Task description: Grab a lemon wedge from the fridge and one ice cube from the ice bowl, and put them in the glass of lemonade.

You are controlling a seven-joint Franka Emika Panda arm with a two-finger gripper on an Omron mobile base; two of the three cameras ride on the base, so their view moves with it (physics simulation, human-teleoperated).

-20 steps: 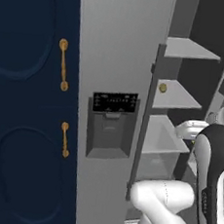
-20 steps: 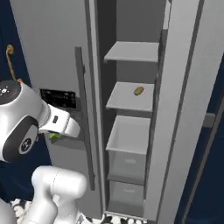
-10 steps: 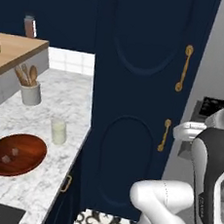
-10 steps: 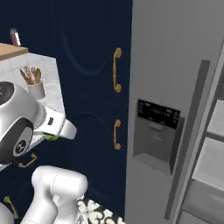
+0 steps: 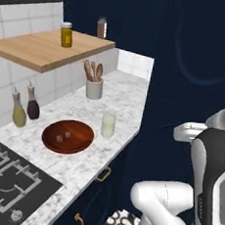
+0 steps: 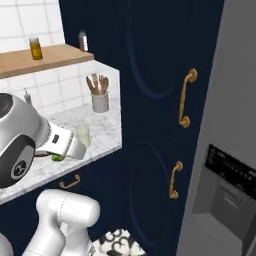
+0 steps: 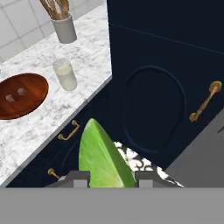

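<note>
My gripper is shut on the lemon wedge, a yellow-green piece that rises between the two fingertips. A green bit of the lemon wedge shows under the hand in the right base view. The glass of lemonade stands on the marble counter near its front edge. Left of it sits the reddish-brown ice bowl with two small pieces inside. My hand hangs off the counter's edge, in front of the navy cabinets. The grey fridge stands at the far right.
A white crock of wooden utensils stands behind the glass. A wooden shelf holds a jar and a bottle. Two bottles stand by the tiled wall, near a black stove. Tall navy cabinet with gold handles.
The whole picture has shifted: the base has driven left, from the open fridge past the navy cabinet to the counter. The lemon wedge stays in my gripper.
</note>
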